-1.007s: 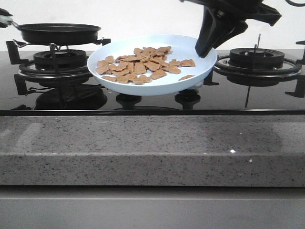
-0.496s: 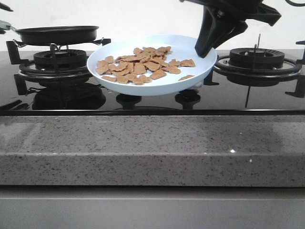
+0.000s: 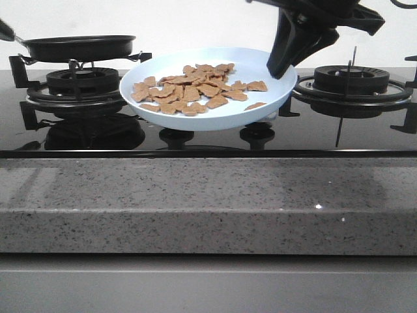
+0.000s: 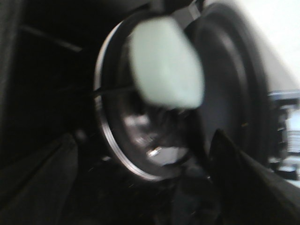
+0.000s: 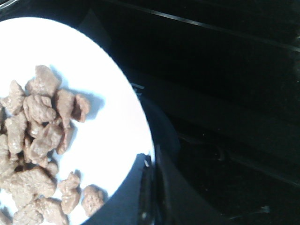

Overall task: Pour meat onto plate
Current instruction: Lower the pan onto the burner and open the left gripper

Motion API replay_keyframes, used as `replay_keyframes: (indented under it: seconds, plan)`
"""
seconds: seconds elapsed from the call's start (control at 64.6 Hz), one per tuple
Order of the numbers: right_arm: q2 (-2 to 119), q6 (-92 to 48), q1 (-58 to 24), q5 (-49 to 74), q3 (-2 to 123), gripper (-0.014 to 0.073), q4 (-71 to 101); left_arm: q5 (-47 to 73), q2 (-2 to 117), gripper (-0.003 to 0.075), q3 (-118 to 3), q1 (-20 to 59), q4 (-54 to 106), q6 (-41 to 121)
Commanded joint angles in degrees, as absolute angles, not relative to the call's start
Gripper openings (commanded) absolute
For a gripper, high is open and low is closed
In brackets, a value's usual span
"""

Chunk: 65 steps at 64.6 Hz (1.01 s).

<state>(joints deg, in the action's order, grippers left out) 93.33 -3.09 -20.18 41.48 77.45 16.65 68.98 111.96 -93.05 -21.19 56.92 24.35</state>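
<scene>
Granite-speckled table (image 3: 208,202) filled the lower half of the front view, its grey edge running across the whole frame. Above it lay a glossy black stove top (image 3: 195,140) that spanned the middle band of the frame, with a burner (image 3: 81,81) at the left and a second burner (image 3: 352,78) at the right.

The plate (image 3: 215,117) sat at the centre of the frame, pale blue and tilted slightly toward the camera, held above the stove glass with its right rim up against the right claw (image 3: 281,68). That claw came down from the upper right of the frame, and its dark fingers closed on the plate's rim; in the right wrist view the rim ran between the fingers at the bottom centre (image 5: 150,187). A black frying pan (image 3: 78,47) stood over the left burner in the upper left of the frame, well apart from the plate, its handle running off the left edge.

The meat (image 3: 195,90) lay scattered over the middle of the plate as many small orange-brown pieces, a few of them stray near the right rim.

In the blurred left wrist view, the pan's pale handle (image 4: 164,63) showed in the upper centre. The left claw (image 4: 140,197) showed only as dark shapes at the bottom corners, apparently spread apart with nothing between them.
</scene>
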Motion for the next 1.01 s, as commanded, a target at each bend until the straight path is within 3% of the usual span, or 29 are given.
replay_keyframes:
  seconds: [0.0,0.124,0.356,0.682,0.991]
  plan:
    - [90.2,-3.6,-20.1,38.6,79.0,-0.0060,17.7,72.7,107.6,0.0562,-94.9,-20.6,57.3,23.1]
    - [90.2,-3.6,-20.1,38.6,79.0,-0.0060,17.7,72.7,106.1,0.0451,-94.9,-20.0,57.2,23.0]
    - [90.2,-3.6,-20.1,38.6,79.0,-0.0060,17.7,72.7,103.5,-0.0015,-94.9,-17.9,57.2,23.0]
    - [90.2,-3.6,-20.1,38.6,79.0,-0.0060,17.7,71.4,97.8,-0.0020,-94.2,-13.5,55.5,22.9]
    - [90.2,-3.6,-20.1,38.6,79.0,-0.0060,17.7,54.3,80.5,-0.0020,-90.0,0.6,24.5,13.3]
